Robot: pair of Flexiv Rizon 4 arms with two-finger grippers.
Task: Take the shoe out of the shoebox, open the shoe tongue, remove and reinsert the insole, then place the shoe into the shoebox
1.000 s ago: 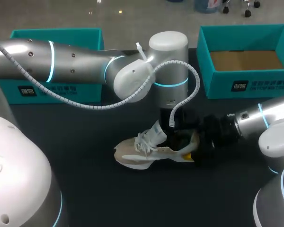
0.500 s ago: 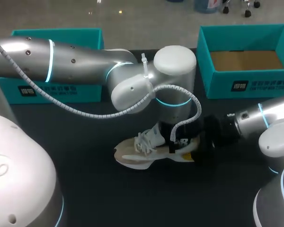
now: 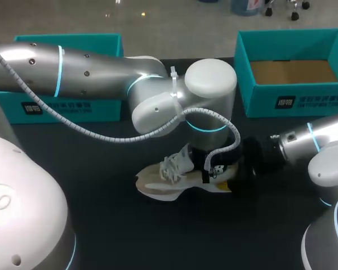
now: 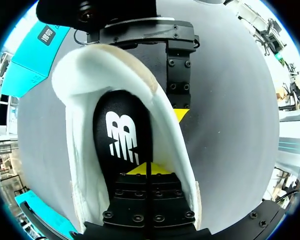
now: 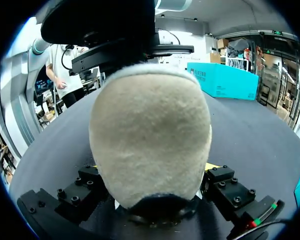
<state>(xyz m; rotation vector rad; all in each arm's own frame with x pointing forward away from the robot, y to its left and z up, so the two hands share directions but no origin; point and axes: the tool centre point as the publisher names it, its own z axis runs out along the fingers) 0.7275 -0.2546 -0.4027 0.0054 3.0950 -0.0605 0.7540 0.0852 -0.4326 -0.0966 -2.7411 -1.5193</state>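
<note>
A pale shoe stands on its sole in the middle of a dark surface, out of its box, toe towards my left.

The right jaws grip its padded heel from both sides. The left jaws reach down into the shoe's mouth with no gap showing between their fingers. Their yellow tips rest on the black insole, which lies flat inside. Whether they pinch any of it, I cannot tell.

Risks, as I judge them:
- If the insole is lifted without a true pinch, the tips may slide off, or the whole shoe may drag upward against the heel grip.
- The two jaws sit very close together at the collar, so a small sideways move could knock one into the other.
- The ribbed white hose on the left arm loops low beside the shoe and could snag on it or on the right arm.

The widest room for moving looks to be the stretch of surface on the near side of the shoe. Beyond the shoe, the left arm spans much of the width. At the far edge stand two teal boxes. The left shoebox is partly behind the left arm. The right shoebox is open-topped and well apart from the shoe. Its front wall is an edge the shoe must later be carried over.
</note>
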